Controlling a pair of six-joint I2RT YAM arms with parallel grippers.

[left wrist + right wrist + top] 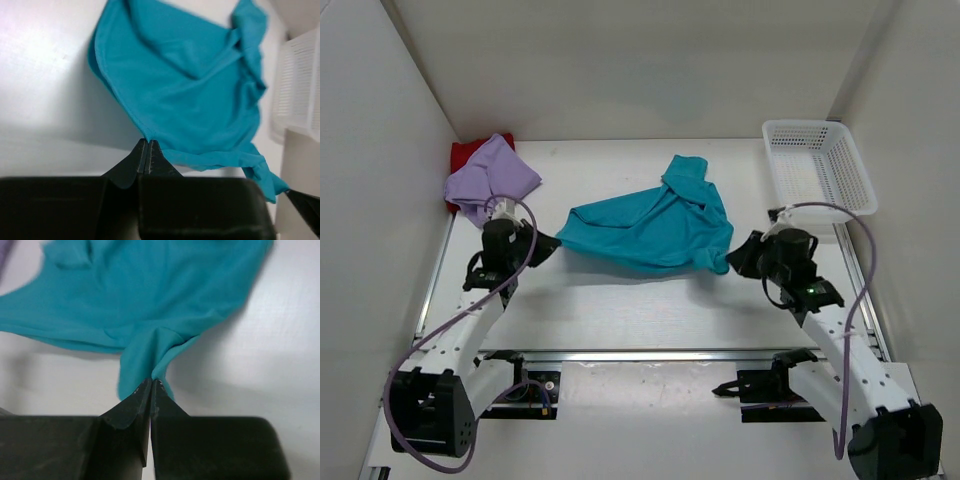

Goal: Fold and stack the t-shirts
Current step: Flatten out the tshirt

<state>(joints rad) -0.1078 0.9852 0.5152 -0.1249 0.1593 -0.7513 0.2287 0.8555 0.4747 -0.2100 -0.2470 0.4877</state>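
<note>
Teal t-shirt (650,228) spread at table centre. 9 o'clock edge pinched by left gripper (552,245), 3 o'clock corner by right gripper (732,258), both jaws clamped on fabric. Lavender t-shirt (490,178) heaped over red t-shirt (468,153) at 10 o'clock corner.

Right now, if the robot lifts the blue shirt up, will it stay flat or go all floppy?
Probably floppy: the teal shirt creases and bunches where the left gripper and right gripper pinch its edges. Likely light too, since two small pinches of cloth seem to hold it. The loose far part would probably dangle.
</note>
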